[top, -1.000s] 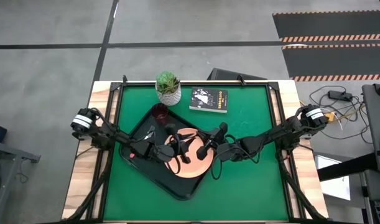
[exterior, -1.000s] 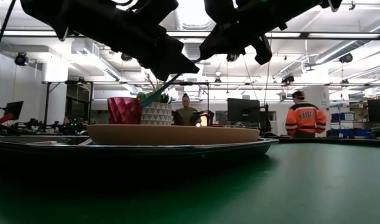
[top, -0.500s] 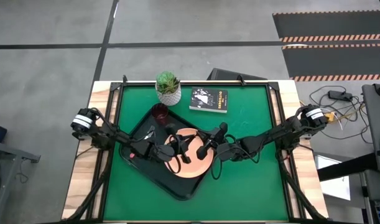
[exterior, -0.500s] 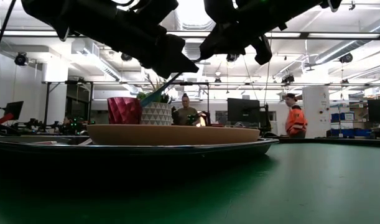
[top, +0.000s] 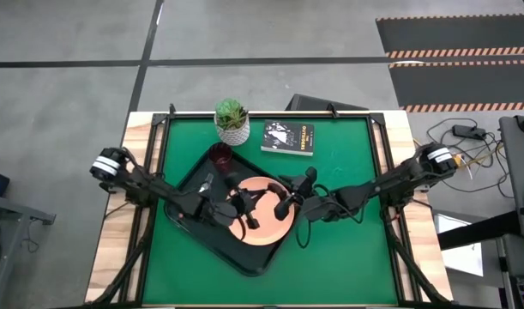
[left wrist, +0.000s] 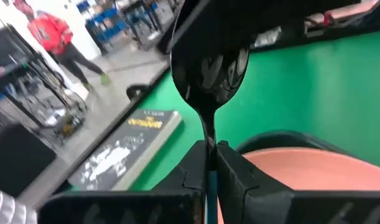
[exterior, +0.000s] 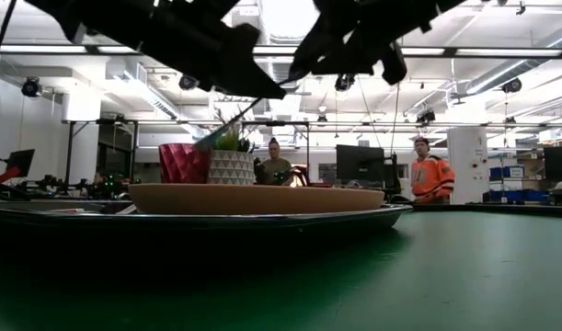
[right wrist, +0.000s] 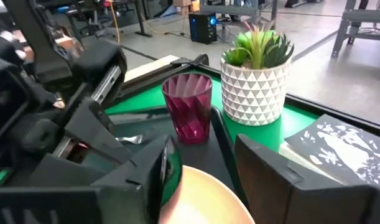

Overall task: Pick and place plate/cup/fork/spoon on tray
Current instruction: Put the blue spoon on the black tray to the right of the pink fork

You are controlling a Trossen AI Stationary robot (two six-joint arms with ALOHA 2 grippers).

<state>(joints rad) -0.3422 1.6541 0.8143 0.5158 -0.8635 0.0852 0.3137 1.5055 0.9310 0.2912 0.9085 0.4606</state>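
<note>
The salmon plate (top: 263, 225) lies on the black tray (top: 186, 225), with the dark red cup (top: 219, 155) standing at the tray's far corner and the fork (top: 206, 182) lying flat on the tray beside it. My left gripper (top: 244, 209) hangs above the plate, shut on the spoon (left wrist: 209, 68). The spoon's teal handle (exterior: 212, 140) slants down behind the fingers. My right gripper (right wrist: 205, 180) faces it from the right, open over the plate's right part, with the spoon's bowl still between its fingers. My left gripper pinches the spoon's thin neck (left wrist: 208, 149) between its two fingers, just behind the metal bowl. The fingers come nearly level from the table's left and lie along the spoon. The bowl sticks out past the fingertips, and the spoon is lifted clear above the plate.
A white pot with a green plant (top: 231, 120) and a small black book (top: 288, 137) sit at the far edge of the green mat. Bare green mat (top: 347, 249) lies right of the tray. People stand in the room beyond the table.
My right gripper has opened and let go of the spoon. My left gripper keeps the spoon and has shifted a little over the plate, rolling slightly, so the teal handle stands higher than before.
</note>
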